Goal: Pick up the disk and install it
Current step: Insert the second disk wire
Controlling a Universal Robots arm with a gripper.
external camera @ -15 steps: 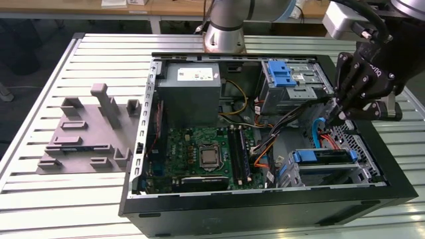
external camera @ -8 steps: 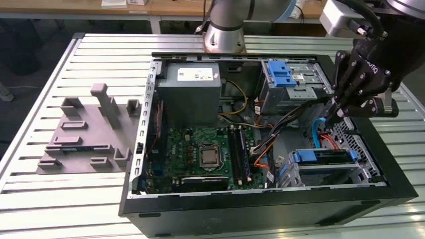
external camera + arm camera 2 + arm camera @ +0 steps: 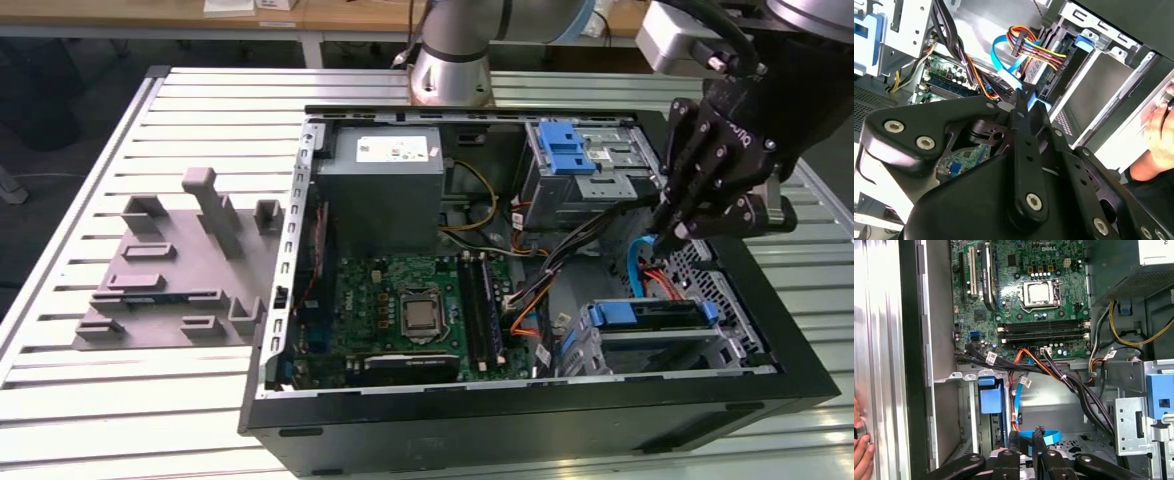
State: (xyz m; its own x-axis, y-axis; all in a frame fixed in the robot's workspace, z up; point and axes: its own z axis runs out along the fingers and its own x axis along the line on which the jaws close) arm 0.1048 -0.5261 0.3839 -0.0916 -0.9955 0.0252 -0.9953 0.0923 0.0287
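1. The claw (image 3: 663,240) hangs inside the open computer case (image 3: 534,410), its fingers brought together with nothing between them, tips just beside a blue ribbon cable (image 3: 638,262).
2. The disk (image 3: 650,316) sits in the low bay at the exterior view's right corner of the case, its blue handle facing up. Judged from that, it looks seated already, which would explain why the claw stands apart from it and carries nothing.
3. In the first wrist view the closed fingertips (image 3: 1038,436) point toward the blue cable (image 3: 1039,436), with the disk's blue handle (image 3: 990,399) off to one side.
4. A drive cage with a blue latch (image 3: 577,150) and a grey power supply (image 3: 380,185) fill the far end; the green board (image 3: 414,310) lies flat on the case floor.
5. The case lies on its side on a slatted metal desk (image 3: 120,400), so the bays open upward. A grey holder block (image 3: 174,270) rests beside it.
6. A person's hand (image 3: 861,447) rests at the case edge.
7. A wooden bench (image 3: 267,12) stands behind.
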